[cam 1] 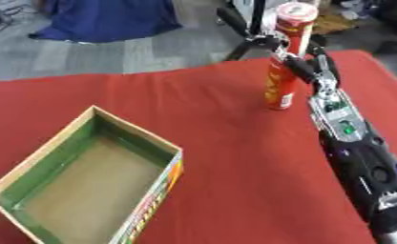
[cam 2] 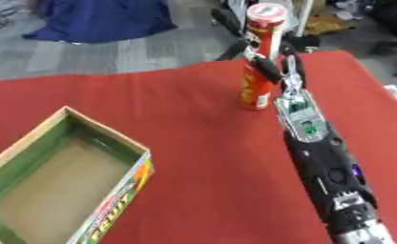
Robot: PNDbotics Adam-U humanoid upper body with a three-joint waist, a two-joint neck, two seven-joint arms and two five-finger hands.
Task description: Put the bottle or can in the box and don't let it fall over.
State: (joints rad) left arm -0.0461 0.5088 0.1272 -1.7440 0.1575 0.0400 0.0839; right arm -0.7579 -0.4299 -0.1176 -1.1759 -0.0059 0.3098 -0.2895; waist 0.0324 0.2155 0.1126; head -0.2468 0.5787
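Right hand: extended from the lower right to the far right part of the counter, fingers curled round the middle of the tall can, so the hand is closed on the can about halfway up its height. Left hand: not visible in either view. The can is a tall, slim red and yellow cylinder with a red-and-white lid; it stands upright on the red cloth, base apparently touching the surface, near the far right edge. Its long axis runs vertical, lid pointing up, with a slight lean toward the top of the view that may be camera tilt only. The box is an open cardboard carton with green inner walls and printed sides, at the near left of the counter, well apart from the can, mouth facing up, nothing seen inside. Risks noted: the can is tall and narrow, so any tilt during carriage across the counter could topple it on release. The grip sits mid-body; slippage would let it swing. The base could catch the near wall of the box on entry if not lifted high enough. Releasing before the base rests flat on the box floor would likely tip it.
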